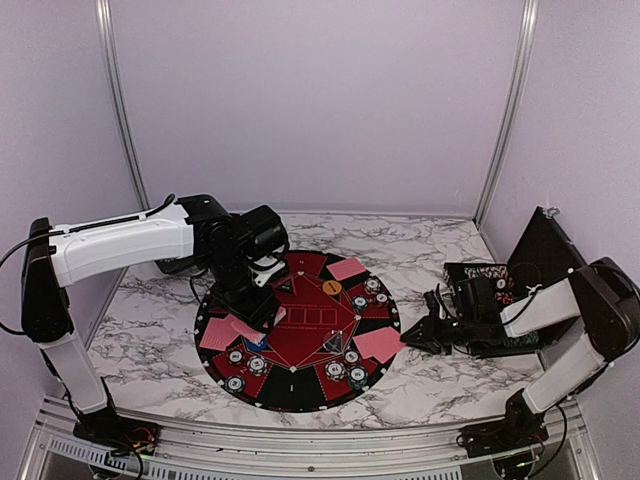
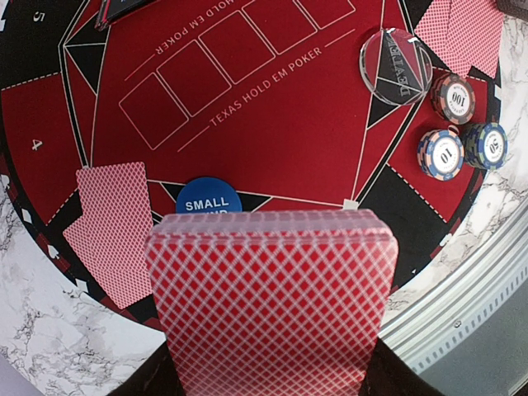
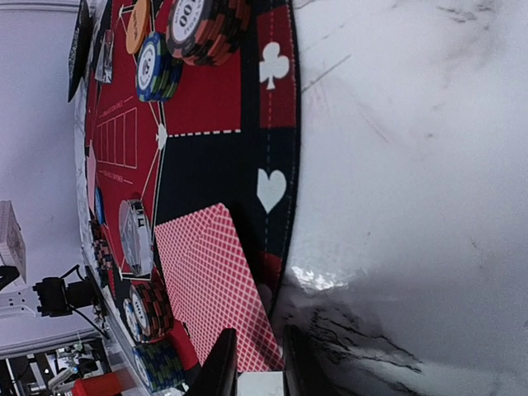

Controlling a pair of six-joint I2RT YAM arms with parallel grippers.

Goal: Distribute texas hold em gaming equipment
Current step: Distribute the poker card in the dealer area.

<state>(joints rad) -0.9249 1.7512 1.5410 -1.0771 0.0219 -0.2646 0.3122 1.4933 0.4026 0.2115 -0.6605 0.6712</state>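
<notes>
Red-backed deck (image 2: 272,305) clamped in left tool (image 1: 250,312), right tool (image 3: 256,363) slightly apart, black case (image 1: 540,260) open

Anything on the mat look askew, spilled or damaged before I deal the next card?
Nothing is spilled or damaged. The two cards beside the blue disc at the mat rim lie askew, one shifted off the other. The chip stacks stand upright.

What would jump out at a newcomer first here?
A round black-and-red Texas Hold'em mat lies in the middle of the marble table. The left pincer grips a deck of red-backed cards above its left side, and stacks of poker chips sit along its near rim.
</notes>
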